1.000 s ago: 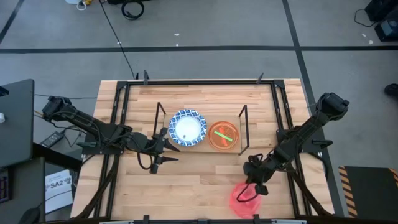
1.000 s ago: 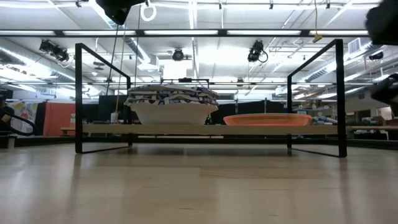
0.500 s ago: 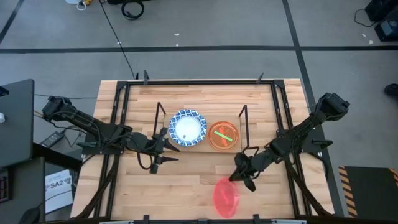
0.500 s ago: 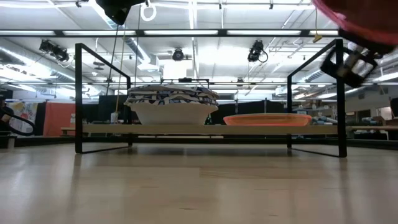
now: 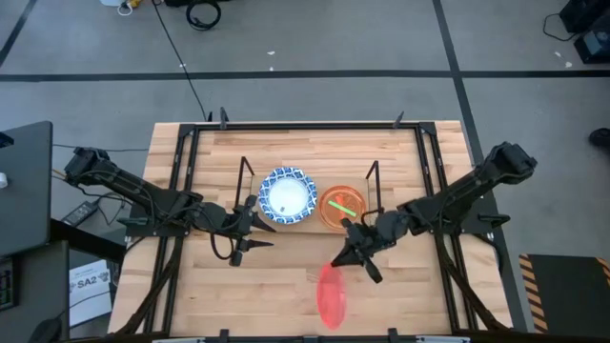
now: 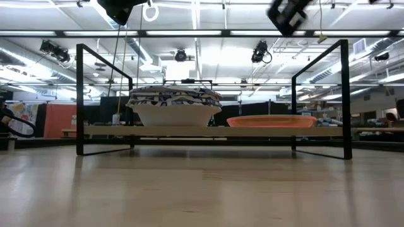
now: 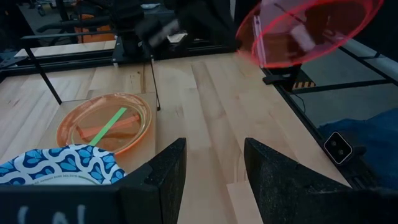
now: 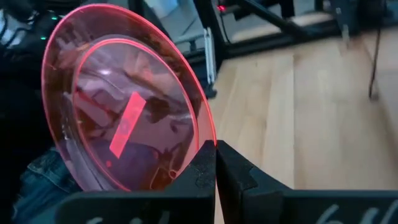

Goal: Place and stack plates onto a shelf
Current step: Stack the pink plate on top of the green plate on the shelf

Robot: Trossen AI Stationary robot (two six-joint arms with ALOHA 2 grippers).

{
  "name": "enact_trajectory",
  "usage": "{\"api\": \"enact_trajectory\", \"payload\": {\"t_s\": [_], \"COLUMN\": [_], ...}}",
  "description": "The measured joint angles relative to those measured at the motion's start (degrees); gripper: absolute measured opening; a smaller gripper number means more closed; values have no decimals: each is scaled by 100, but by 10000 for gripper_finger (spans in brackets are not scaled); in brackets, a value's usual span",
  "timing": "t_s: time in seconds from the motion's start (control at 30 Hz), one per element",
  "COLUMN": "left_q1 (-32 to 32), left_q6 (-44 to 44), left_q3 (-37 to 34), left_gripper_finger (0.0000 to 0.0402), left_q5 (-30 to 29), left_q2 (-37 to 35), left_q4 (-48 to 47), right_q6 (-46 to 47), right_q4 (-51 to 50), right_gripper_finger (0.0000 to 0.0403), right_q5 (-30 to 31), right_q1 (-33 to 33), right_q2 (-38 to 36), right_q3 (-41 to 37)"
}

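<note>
Item: red plate. Translucent red-pink, round, thin-walled. Location: in the air over the tabletop, at 6 o'clock from the shelf, carried tilted almost on edge. Judged light and stiff, likely plastic; smooth rim, so prone to slip or swing in a narrow pinch. Best hold: on the rim, as now, with the pinch kept firm while it is levelled.

Holder: right hand, at 6 o'clock of the shelf's right half. Fingers nearly together, pinching the plate's rim; the right wrist view shows the rim running into the narrow gap between the two fingers. The left wrist view shows the same plate high up and well apart from the shelf.

Shelf contents: orange plate on the right part, a green strip lying on it; whether a green plate lies under or in it cannot be told. Blue-rimmed stack on the left part, at 9 o'clock from the orange plate, just beside it. In the low view the stack stands taller than the orange plate; count of plates in it not legible.

Second holder: left hand, at the shelf's left end, at 8 o'clock of the stack. Fingers spread apart, holding nothing.
</note>
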Motion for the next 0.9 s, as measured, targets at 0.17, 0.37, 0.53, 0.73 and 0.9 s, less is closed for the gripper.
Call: {"api": "enact_trajectory", "payload": {"t_s": [0.17, 0.37, 0.53, 0.73, 0.9], "left_q1": [1, 2, 1, 0, 2], "left_q6": [4, 4, 4, 4, 5], "left_q3": [0, 0, 0, 0, 0], "left_gripper_finger": [169, 169, 169, 169, 169], "left_q5": [1, 0, 0, 2, 1], "left_q2": [0, 0, 0, 0, 0], "left_q4": [0, 0, 0, 0, 0], "right_q6": [-703, -1557, -2288, -2993, -3482], "right_q4": [-1334, -3814, -5137, -6156, -6531], "right_gripper_finger": [6, 6, 6, 6, 6], "right_q5": [-585, -656, -658, -659, -810], "right_q1": [-457, -1007, -1561, -2395, -3178], "right_q2": [0, 0, 0, 0, 2], "right_q3": [891, 2093, 2769, 3187, 3209]}}
